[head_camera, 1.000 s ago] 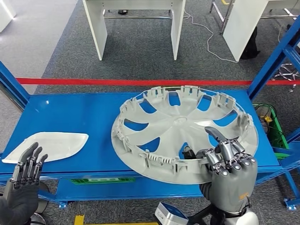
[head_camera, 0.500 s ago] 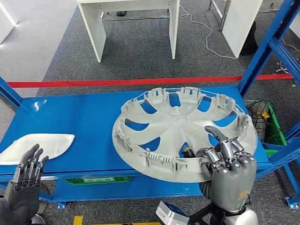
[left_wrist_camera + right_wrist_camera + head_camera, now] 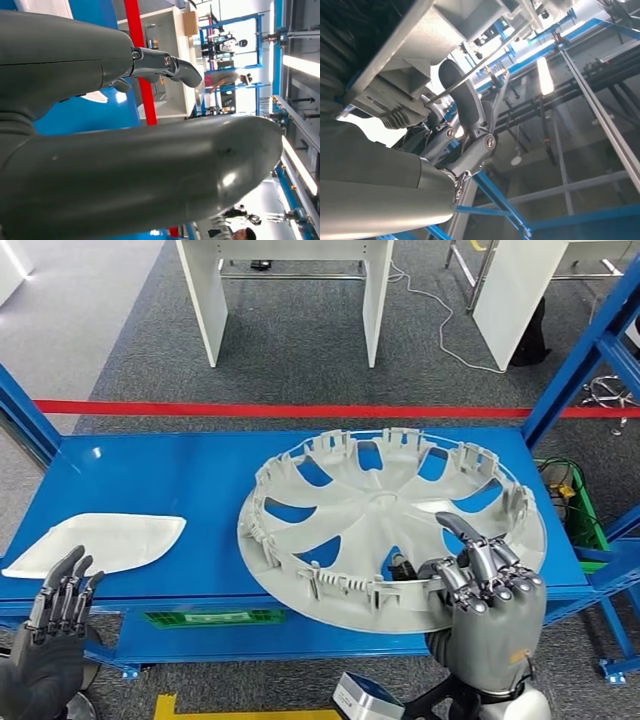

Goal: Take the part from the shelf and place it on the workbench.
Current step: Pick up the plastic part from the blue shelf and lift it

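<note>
Matt grey plastic wheel cover (image 3: 392,525) (glossy blue shelf (image 3: 173,490)).

There is one big grey wheel cover (image 3: 392,525) on the blue shelf (image 3: 166,480). There is one flat white part (image 3: 98,543) there too. That makes two things on one shelf. There are two robot hands, the left hand (image 3: 56,605) and the right hand (image 3: 483,585). One red line (image 3: 226,408) runs above the floor.

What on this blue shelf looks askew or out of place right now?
The grey wheel cover sits tilted, its near rim sticking out past the front edge of the blue shelf, held there by the right hand. That fits a pickup. The white panel lies flat at the shelf's left; the left hand holds nothing.
</note>
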Robot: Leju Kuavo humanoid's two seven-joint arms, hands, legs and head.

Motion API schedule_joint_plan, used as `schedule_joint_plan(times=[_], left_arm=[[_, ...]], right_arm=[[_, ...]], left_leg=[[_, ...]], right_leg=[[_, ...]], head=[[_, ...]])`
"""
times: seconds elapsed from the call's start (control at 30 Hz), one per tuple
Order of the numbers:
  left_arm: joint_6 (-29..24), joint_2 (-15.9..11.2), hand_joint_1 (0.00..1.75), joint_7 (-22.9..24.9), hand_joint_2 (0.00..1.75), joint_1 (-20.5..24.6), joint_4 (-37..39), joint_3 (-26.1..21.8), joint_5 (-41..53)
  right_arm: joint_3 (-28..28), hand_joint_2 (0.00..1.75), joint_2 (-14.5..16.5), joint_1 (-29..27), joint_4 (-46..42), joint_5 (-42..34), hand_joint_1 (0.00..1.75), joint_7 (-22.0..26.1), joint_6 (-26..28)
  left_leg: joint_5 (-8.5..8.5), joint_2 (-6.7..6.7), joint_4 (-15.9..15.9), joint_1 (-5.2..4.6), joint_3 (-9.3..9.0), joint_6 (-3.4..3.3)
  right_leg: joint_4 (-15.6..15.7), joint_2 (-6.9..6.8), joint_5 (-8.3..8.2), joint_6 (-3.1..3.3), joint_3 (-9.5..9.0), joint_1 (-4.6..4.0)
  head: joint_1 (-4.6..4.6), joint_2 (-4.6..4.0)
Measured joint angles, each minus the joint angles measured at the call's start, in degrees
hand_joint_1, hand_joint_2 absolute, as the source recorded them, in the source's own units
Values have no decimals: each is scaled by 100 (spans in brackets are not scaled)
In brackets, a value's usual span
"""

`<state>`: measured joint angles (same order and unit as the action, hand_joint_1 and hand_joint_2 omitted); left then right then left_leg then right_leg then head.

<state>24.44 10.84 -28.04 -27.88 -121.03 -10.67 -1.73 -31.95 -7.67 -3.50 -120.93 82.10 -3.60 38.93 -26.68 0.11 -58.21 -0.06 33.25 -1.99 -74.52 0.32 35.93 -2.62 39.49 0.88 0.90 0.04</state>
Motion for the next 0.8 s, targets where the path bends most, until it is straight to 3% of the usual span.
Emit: schedule_joint_plan(times=[0.03,0.1,0.17,0.3,0.37,0.43,0.47,0.5,0.53,0.6,0.67,0.8], left_arm=[[0,-1,0,0,0,0,1,-1,-1],[0,-1,0,0,0,-1,1,-1,-1],[-1,-1,0,0,0,-3,1,-1,-1],[-7,-3,0,-1,0,-6,-1,-2,-2],[-9,-4,0,-3,0,-9,-1,-4,-2],[-13,-4,0,-4,0,-11,0,-4,-2],[-14,-4,0,-4,0,-12,1,-4,-2],[-15,-4,0,-4,0,-14,2,-4,-2],[-15,-4,0,-4,0,-15,2,-4,-2],[-15,-4,0,-4,0,-16,3,-4,-2],[-15,-4,0,-5,0,-13,4,-4,-1],[-15,-9,0,-7,0,-17,5,-10,-2]], right_arm=[[1,175,0,-5,10,-5,175,0,0],[3,175,0,-7,21,-14,175,0,0],[4,175,0,-3,22,-16,175,2,3],[9,175,0,-6,24,-20,175,1,7],[10,175,0,-4,24,-20,175,1,7],[10,175,0,-4,25,-18,175,1,8],[10,175,0,-7,28,-17,175,1,7],[10,175,0,-10,32,-15,175,1,7],[10,175,0,-13,37,-14,175,1,7],[10,175,0,-16,42,-9,175,2,7],[10,175,0,-12,42,-1,175,3,7],[10,175,0,-11,43,10,175,5,8]], left_leg=[[4,-1,-8,-9,5,-3],[8,-4,-26,-24,9,5],[25,-5,-50,-37,33,51],[24,-13,-83,-23,86,187],[-261,-22,-440,-5,225,256],[-679,-24,-1180,31,501,326],[-803,-23,-1482,49,602,351],[-824,-23,-1613,65,620,368],[-728,-23,-1496,78,523,378],[-383,-24,-746,101,94,380],[-197,-30,-98,91,-226,335],[-135,-26,45,57,-218,153]], right_leg=[[176,-1,-135,13,-110,-2],[948,-11,-464,69,-540,-14],[1493,-20,-606,134,-828,-40],[1615,-24,-698,252,-844,-42],[1661,-43,-761,310,-822,-6],[1661,-53,-795,327,-772,-5],[1658,-55,-809,321,-747,-5],[1655,-56,-822,311,-727,-3],[1650,-55,-832,298,-714,0],[1639,-50,-847,269,-705,8],[1615,-44,-868,214,-672,-7],[1596,-39,-886,80,-592,4]], head=[[0,0],[2,0],[7,0],[10,0],[36,0],[56,0],[56,0],[55,0],[57,0],[56,0],[54,0],[51,0]])
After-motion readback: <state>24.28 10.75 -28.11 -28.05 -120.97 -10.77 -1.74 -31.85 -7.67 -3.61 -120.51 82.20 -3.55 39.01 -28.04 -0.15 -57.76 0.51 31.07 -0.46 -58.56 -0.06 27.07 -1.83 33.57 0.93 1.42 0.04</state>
